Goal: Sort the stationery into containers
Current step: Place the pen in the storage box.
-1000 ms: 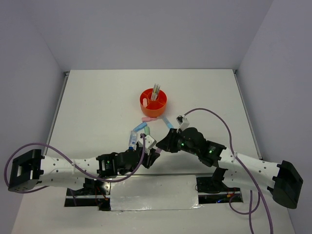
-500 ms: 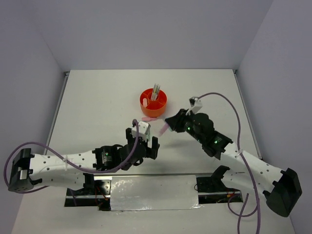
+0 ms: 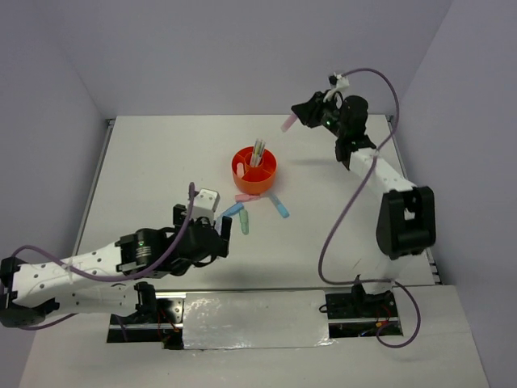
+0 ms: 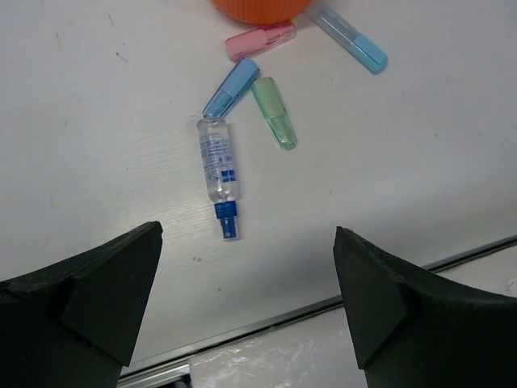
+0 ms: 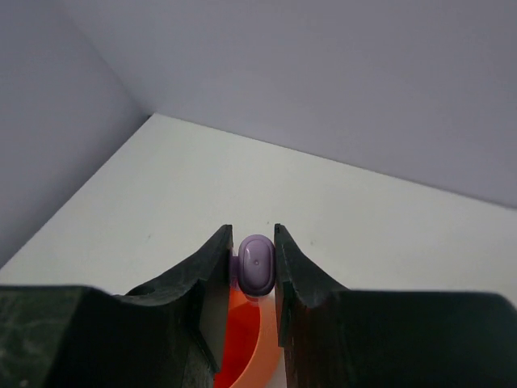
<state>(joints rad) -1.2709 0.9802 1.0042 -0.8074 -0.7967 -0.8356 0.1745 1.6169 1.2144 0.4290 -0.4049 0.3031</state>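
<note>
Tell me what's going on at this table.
Two robot arms are sorting stationery. The right gripper is shut on a pink highlighter, held in the air near the orange organizer, which already holds some pens. The left gripper hangs open over a clear tube and four highlighters lying on the table.

We see a white table [image 3: 161, 162] boxed in on three sides by plain pale lilac walls [image 3: 242, 56], softly lit.

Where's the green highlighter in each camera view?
Top external: green highlighter on the table, just nearer than the orange organizer.
Left wrist: upper middle, beside the blue highlighter.
Right wrist: not in view.
Shared landmark: the orange organizer, at the left wrist's top edge.
</note>
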